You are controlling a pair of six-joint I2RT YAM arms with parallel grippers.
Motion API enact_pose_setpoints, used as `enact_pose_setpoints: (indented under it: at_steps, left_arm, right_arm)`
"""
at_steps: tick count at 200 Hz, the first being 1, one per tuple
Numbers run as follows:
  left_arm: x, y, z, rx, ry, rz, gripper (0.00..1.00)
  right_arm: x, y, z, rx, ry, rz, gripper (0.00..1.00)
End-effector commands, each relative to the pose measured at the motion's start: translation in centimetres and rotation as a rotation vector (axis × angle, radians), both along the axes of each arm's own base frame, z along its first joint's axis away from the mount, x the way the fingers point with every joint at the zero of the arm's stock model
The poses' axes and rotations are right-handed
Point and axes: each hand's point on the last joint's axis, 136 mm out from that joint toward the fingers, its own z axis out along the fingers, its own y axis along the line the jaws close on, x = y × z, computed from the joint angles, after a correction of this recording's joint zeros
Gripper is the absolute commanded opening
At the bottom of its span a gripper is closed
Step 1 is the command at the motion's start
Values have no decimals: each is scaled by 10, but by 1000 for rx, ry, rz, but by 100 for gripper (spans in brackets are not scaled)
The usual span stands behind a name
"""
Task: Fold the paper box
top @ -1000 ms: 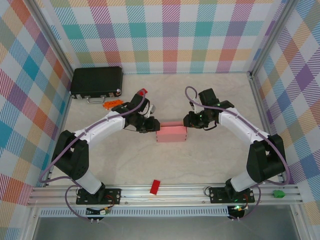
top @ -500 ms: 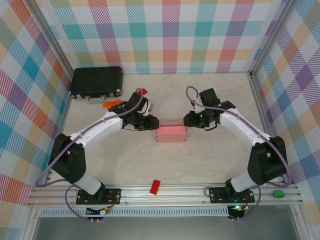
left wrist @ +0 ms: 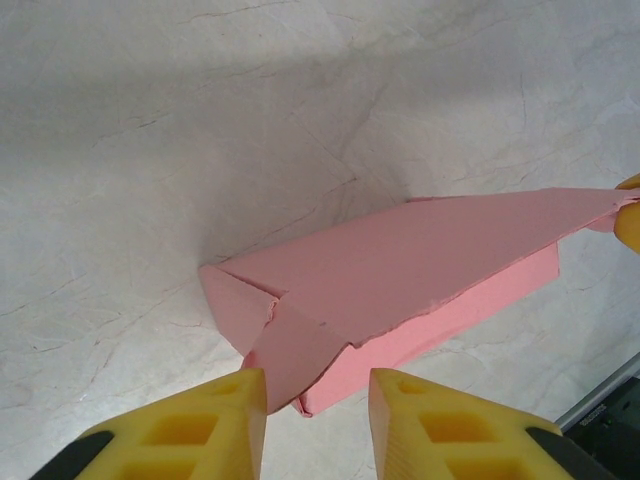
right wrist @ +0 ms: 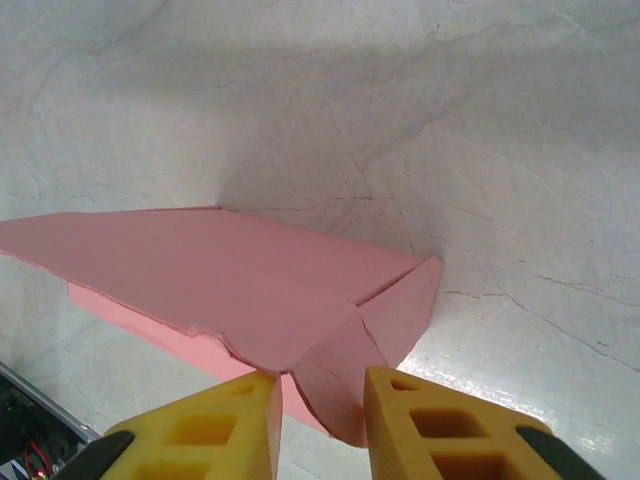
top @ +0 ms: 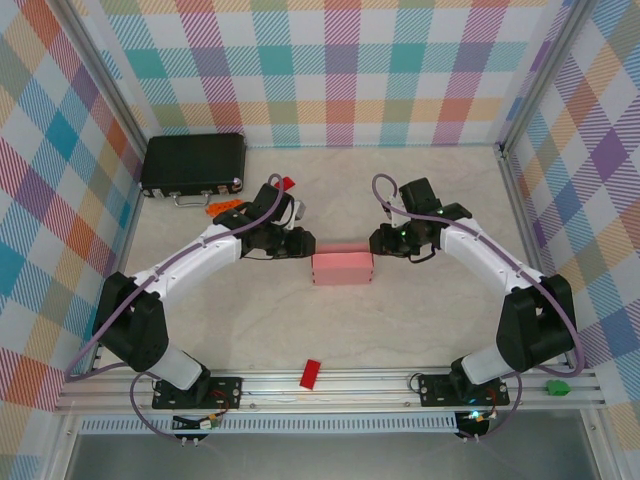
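The paper box (top: 342,267) lies flat at mid-table, a pink rectangle w/ its long side running left-right, directly between the two grippers.

In the left wrist view its top is a flat pink panel. The near end shows a creased triangular flap whose corner pokes down into the gap between the yellow fingers (left wrist: 200,430). The right wrist view shows much the same at the opp. end: an end flap juts toward the camera, its tip sitting between that gripper's fingers (right wrist: 440,430).

The left gripper (top: 303,243) sits just beside the box's left end, near the far corner. Its jaws are apart w/ the flap corner in the gap, nothing clamped. Can't tell if a pad touches the card.

The right gripper (top: 378,240) sits just beside the right end, also toward the far corner. Its jaws are parted too, w/ the flap in between, not pinched.

The table (top: 300,320) is pale, marble-look. A black case (top: 193,165) lies at the far-left corner, well apart from the box. A red piece (top: 285,183) & an orange piece (top: 225,208) lie near the case, behind the left arm. A small red block (top: 311,373) lies by the front rail.
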Motion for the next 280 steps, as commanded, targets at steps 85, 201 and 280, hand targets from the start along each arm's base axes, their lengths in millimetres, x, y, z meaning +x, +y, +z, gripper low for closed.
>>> enact_pose_setpoints:
  at_steps: [85,201,280]
  left_arm:
    - [0,-7,-9,9,-11,-37,27]
    - [-3,-9,-13,-3,12,-40,14]
    - [-6,-8,-18,5,25,-43,14]
  right_arm:
    - [-7,1,0,0,5,25,22]
    - [-5,9,5,45,9,34,13]
    - [-5,11,0,49,31,35,12]
